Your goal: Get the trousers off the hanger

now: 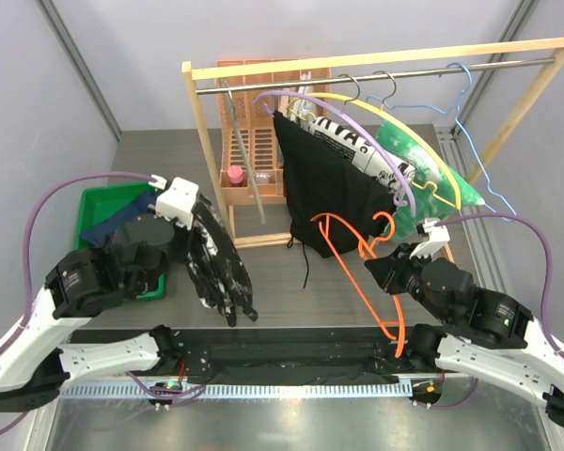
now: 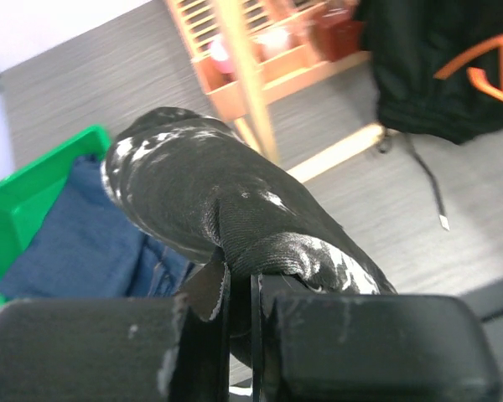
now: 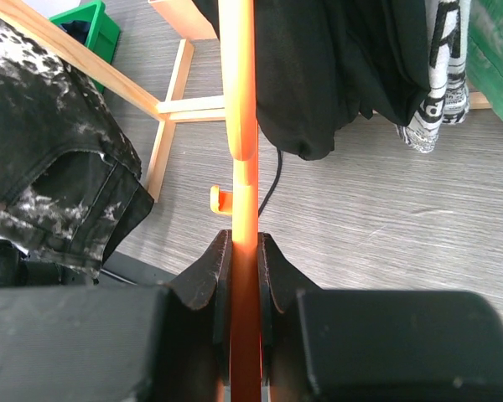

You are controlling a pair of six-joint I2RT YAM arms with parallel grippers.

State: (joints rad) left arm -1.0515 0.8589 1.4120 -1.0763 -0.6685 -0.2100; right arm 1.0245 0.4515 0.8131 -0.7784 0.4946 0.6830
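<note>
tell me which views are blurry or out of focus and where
Top external: sharp throughout, evenly lit, wooden rack crisp. Left wrist: the left gripper is blurred up close, the speckled trousers clearer. Right wrist: the right gripper and orange hanger are soft, the table grain sharper.

I see two arms, a left arm [image 1: 85, 282] and a right arm [image 1: 479, 315]. Two trousers: a speckled pair [image 2: 201, 184] and a blue pair [image 2: 84, 243]. Five hangers: an orange hanger [image 3: 238, 126], a purple hanger [image 1: 406, 183], a yellow hanger [image 1: 448, 169], a blue hanger [image 1: 479, 164], a grey hanger. One bin [image 1: 94, 202]. One rack [image 1: 376, 55].
</note>
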